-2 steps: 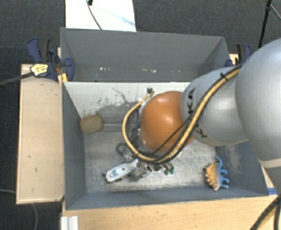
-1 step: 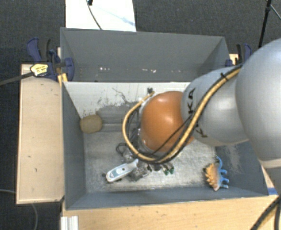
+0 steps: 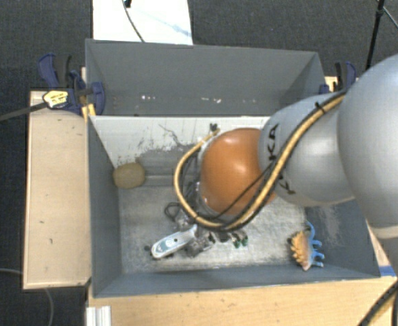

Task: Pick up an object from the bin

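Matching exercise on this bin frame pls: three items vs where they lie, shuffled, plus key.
Items:
1. tan rounded lump
2. silver-white metal piece
3. orange-and-blue toothed piece

Places:
A. view's lower right, near the corner
B. view's left, by the far wall
C. lower middle, just below-left of the orange wrist cover

Pairs: 1-B, 2-C, 3-A

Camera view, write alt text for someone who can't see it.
The robot's claw is low in the grey bin, front middle, beside a small silver-white thing. A tan round lump lies at the left, a tan-and-blue toothed piece front right.
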Available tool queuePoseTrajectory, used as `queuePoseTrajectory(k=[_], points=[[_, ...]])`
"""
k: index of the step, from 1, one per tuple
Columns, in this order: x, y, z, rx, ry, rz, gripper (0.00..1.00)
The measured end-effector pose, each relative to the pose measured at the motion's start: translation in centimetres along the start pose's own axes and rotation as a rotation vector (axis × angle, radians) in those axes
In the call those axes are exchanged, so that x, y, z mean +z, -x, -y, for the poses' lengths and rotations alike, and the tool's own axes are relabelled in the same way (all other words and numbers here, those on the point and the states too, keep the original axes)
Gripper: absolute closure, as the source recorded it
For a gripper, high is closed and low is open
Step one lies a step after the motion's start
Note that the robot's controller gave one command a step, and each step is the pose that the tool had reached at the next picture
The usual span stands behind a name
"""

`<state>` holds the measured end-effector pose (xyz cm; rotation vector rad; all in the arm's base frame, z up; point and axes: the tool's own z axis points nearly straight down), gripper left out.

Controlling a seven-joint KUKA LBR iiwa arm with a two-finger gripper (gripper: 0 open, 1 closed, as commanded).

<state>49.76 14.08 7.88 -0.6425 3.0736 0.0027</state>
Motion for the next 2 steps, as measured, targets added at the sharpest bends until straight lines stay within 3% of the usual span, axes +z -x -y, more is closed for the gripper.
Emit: queuePoseTrajectory(k=[1, 2], points=[[-1.3, -0.2, 0.0, 0.001, 0.001, -0.008, 1.0], [-3.5, -0.1, 0.0, 0.002, 0.0, -0.006, 1.0]])
